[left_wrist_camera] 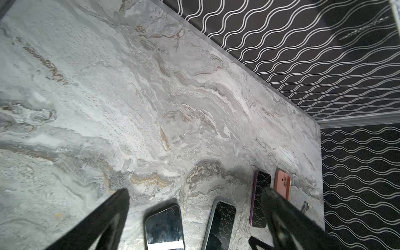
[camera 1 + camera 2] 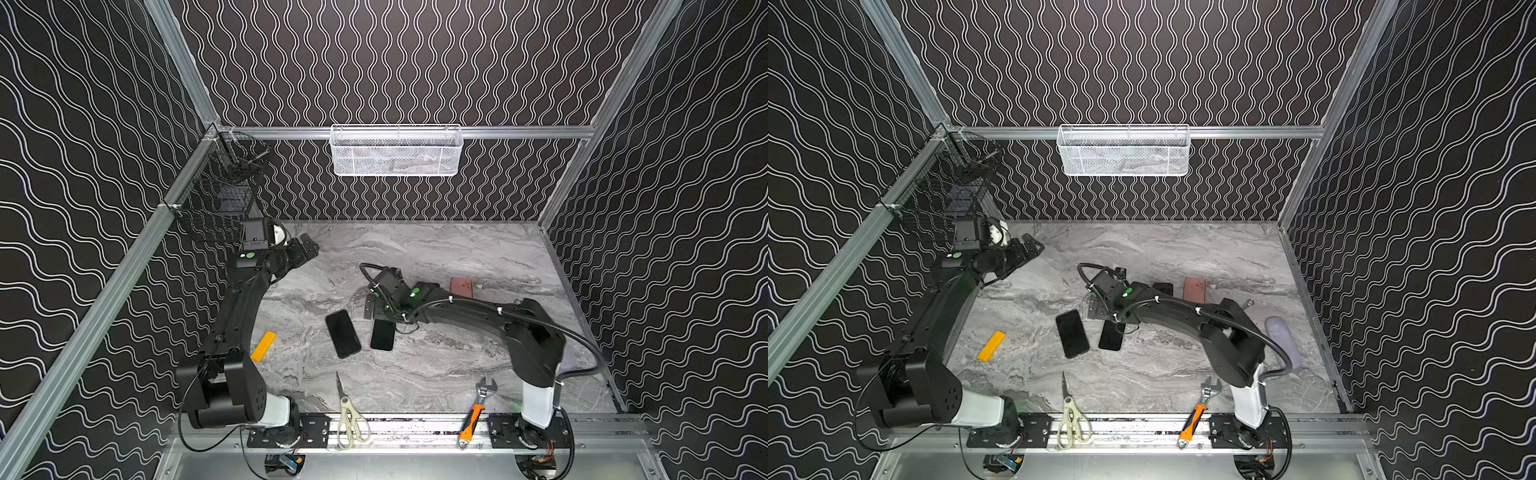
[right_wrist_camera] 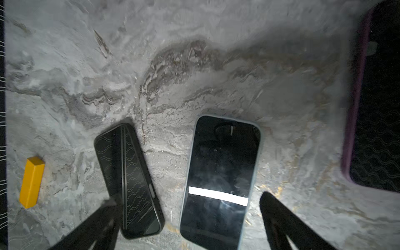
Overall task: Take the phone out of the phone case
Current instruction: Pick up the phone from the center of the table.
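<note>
Several phones in cases lie on the marble table (image 2: 436, 374). A phone in a black case (image 2: 343, 333) (image 3: 129, 179) and a phone in a pale grey-blue case (image 2: 382, 336) (image 3: 220, 179) lie side by side, screens up, mid-table. My right gripper (image 2: 371, 308) (image 3: 189, 199) hovers open just above the far end of the pale-cased phone, touching nothing. Beyond it lie a purple-cased phone (image 2: 1163, 287) (image 3: 374, 97) and a pink case (image 2: 462, 286) (image 1: 282, 184), back up. My left gripper (image 2: 309, 245) (image 1: 194, 193) hangs open and empty at the far left.
A yellow block (image 2: 264, 345) lies by the left arm. Scissors (image 2: 349, 415) and an orange-handled wrench (image 2: 476, 411) rest at the front edge. A pale lavender oblong (image 2: 1283, 343) lies at the right. A white mesh basket (image 2: 395, 151) and a black wire basket (image 2: 220, 199) hang on the walls.
</note>
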